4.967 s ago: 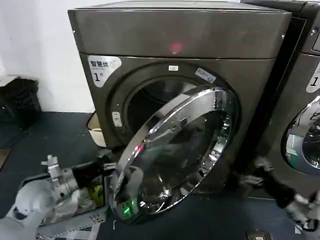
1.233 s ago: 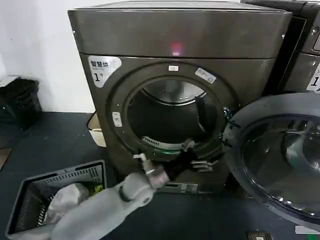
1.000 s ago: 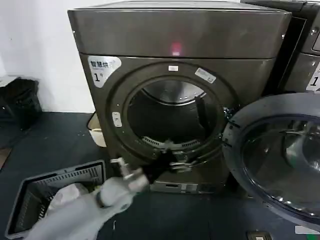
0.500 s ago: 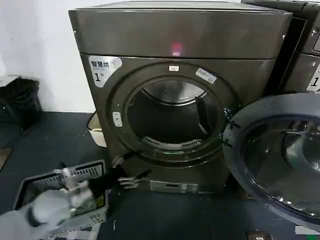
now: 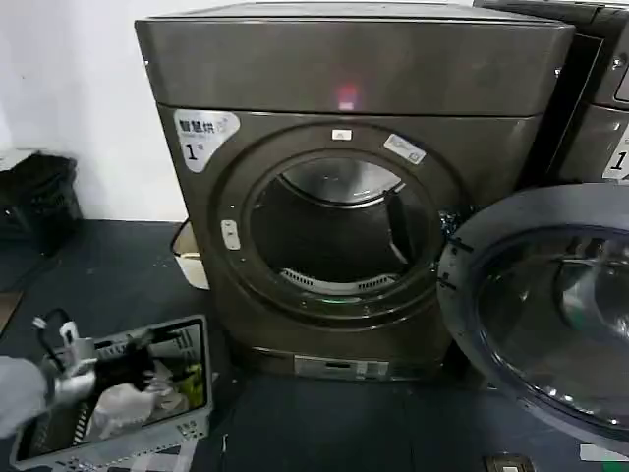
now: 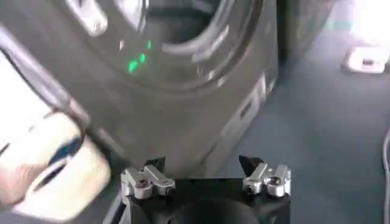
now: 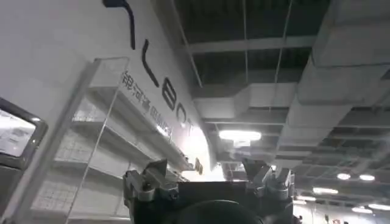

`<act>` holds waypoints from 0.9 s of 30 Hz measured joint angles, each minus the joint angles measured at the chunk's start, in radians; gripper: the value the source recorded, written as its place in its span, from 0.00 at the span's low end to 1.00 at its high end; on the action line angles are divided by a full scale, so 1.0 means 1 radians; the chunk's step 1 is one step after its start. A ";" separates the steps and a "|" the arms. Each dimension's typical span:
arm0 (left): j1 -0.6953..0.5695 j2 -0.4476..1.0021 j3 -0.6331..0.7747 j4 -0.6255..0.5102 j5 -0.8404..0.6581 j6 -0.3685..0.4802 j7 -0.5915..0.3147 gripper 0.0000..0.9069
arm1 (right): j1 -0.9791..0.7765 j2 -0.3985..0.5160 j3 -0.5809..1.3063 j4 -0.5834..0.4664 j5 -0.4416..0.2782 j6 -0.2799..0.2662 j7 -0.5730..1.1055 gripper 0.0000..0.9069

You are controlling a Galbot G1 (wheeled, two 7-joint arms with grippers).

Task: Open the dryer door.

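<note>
The dryer (image 5: pixel 344 187) stands at the middle of the head view, a boxy dark grey-brown machine with a white "1" sticker (image 5: pixel 201 133) at its upper front corner and a pink light (image 5: pixel 346 95) on the panel above. Its round mouth is uncovered, and the dark drum (image 5: pixel 339 231) shows inside.

The dryer door (image 5: pixel 541 305) is swung wide to the robot's right, hinged at the right edge of the mouth. Its grey inner side and tinted glass face the camera.

A grey basket (image 5: pixel 118 393) with pale cloth in it sits on the dark floor at the machine's lower left.

The left gripper (image 5: pixel 133 346) hangs over that basket, well apart from the door and on the opposite side of the dryer from it. The left wrist view shows what the head view does not: the left gripper (image 6: pixel 206 176) has its fingers spread with nothing between them, pointing at the dryer's lower front.

The right gripper (image 7: pixel 207 176) also has its fingers apart and empty, aimed upward at a ceiling with ducts and lights.
</note>
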 joint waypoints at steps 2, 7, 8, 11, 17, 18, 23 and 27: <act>0.003 0.028 -0.007 0.012 0.020 0.034 0.014 1.00 | 0.002 -0.001 0.000 -0.003 0.000 0.000 -0.001 1.00; 0.013 0.089 -0.015 0.043 0.085 0.124 0.090 1.00 | -0.001 -0.001 0.004 -0.007 0.001 0.001 -0.006 1.00; 0.014 0.096 -0.015 0.050 0.098 0.140 0.102 1.00 | -0.002 -0.001 0.004 -0.009 0.001 0.002 -0.007 1.00; 0.014 0.105 -0.021 0.066 0.137 0.176 0.123 1.00 | -0.006 -0.003 0.008 -0.010 0.001 0.002 -0.011 1.00; 0.013 0.124 -0.027 0.082 0.215 0.224 0.178 1.00 | -0.013 -0.003 0.015 -0.008 0.001 0.002 -0.020 1.00; 0.013 0.126 -0.030 0.085 0.228 0.224 0.187 1.00 | -0.013 -0.003 0.016 -0.009 0.001 0.003 -0.021 1.00; 0.012 0.132 -0.036 0.114 0.307 0.206 0.228 1.00 | -0.012 -0.001 0.015 -0.012 0.002 0.004 -0.023 1.00; 0.012 0.134 -0.042 0.130 0.331 0.187 0.244 1.00 | -0.009 0.000 0.010 -0.012 0.002 0.004 -0.025 1.00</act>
